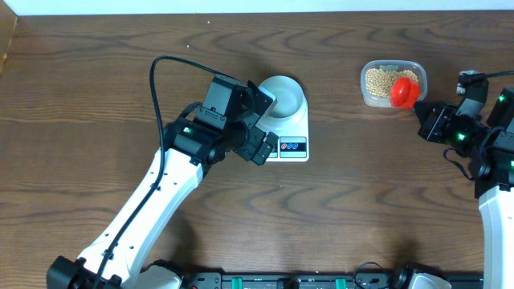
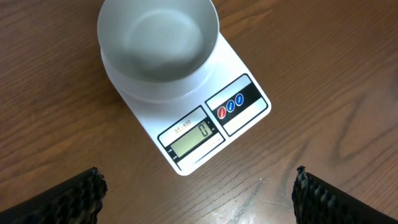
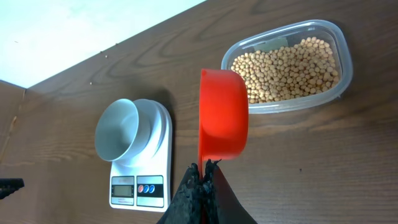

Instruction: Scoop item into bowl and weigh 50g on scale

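Observation:
The pale bowl (image 1: pixel 283 96) stands empty on the white scale (image 1: pixel 294 128); in the left wrist view the bowl (image 2: pixel 158 43) sits on the scale (image 2: pixel 242 81), whose display reads 0. My left gripper (image 2: pixel 198 199) is open and empty, above the scale's left edge. The tan beans (image 1: pixel 381 80) fill a clear tub (image 1: pixel 418 74) at the right. My right gripper (image 3: pixel 203 171) is shut on the handle of a red scoop (image 3: pixel 222 115), held beside the tub (image 3: pixel 346 59) with beans (image 3: pixel 289 68). The scoop (image 1: pixel 405 92) shows over the tub's right end.
The dark wooden table carries only the scale, bowl and tub. A pale surface (image 3: pixel 74 31) lies beyond the table's far edge. A black rail (image 1: pixel 289 281) runs along the near edge.

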Controlling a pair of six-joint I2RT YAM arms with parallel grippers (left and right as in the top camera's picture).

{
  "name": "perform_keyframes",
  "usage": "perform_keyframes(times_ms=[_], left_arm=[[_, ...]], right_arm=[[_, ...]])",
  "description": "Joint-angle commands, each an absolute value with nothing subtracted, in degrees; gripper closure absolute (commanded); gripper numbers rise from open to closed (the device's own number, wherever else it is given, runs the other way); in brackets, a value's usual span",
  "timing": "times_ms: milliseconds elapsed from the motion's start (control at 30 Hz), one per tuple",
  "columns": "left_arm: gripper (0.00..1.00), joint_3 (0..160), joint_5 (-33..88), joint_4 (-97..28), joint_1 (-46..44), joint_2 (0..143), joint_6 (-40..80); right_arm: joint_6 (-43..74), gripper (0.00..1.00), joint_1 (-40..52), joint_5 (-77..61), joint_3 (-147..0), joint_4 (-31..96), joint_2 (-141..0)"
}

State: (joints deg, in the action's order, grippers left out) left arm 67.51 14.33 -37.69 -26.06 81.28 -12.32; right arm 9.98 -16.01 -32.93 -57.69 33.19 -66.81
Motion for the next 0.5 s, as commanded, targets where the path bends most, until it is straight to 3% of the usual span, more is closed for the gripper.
perform_keyframes(times_ms=[0,467], left_arm=[[0.02,67.51,14.98,-37.95,-25.78,81.71,-13.28],[0.02,67.51,14.98,-37.95,-25.78,81.71,-13.28]], right_arm=[[8.86,0.99,-16.36,-32.91,-58.39,33.47,-66.76],[11.64,0.99,-16.36,-29.28,-59.31,34.24,-67.07]])
